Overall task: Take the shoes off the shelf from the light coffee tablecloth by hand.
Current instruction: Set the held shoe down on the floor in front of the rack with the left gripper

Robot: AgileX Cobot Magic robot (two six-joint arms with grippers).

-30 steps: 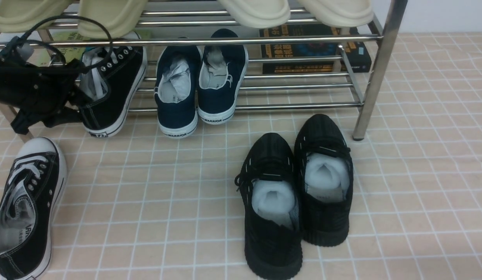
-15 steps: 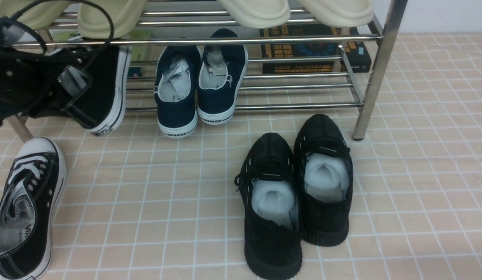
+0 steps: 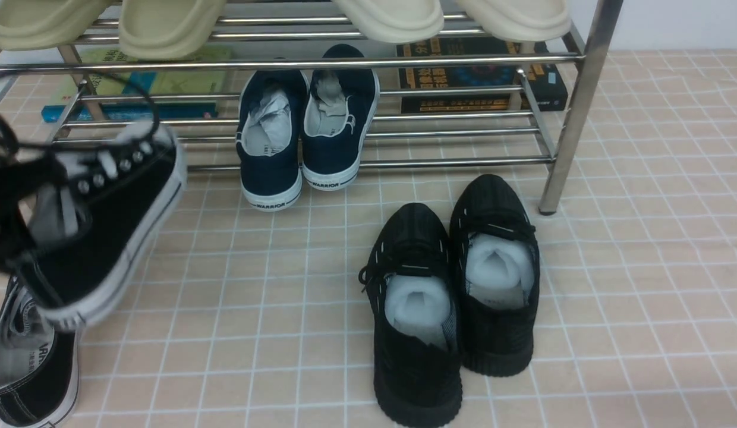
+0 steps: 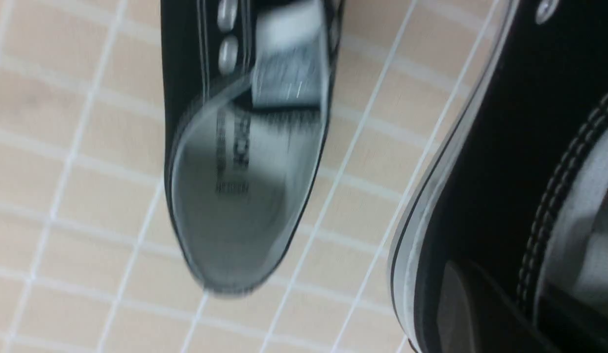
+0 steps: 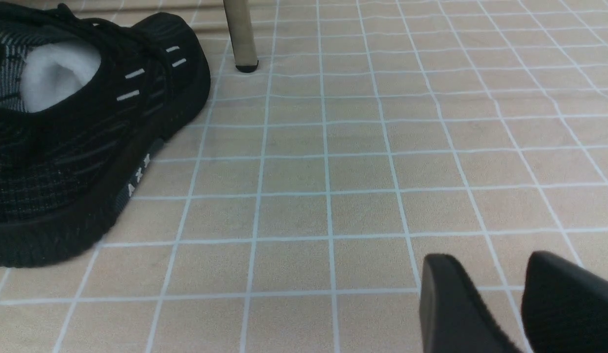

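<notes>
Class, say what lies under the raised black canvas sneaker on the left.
Its mate lies on the tablecloth below the raised sneaker, heel opening and insole showing. The mate's toe is covered by the raised sneaker.

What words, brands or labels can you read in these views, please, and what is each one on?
"WARRIOR": heel of the left navy slip-on.
"WARRIOR": heel of the right navy slip-on.
"A X": sole edge of the black knit sneaker; the rest is unclear.
Cover of the black book: too small to read.
The lifted canvas sneaker: nothing legible.
Insole print of the other canvas sneaker: blurred.
</notes>
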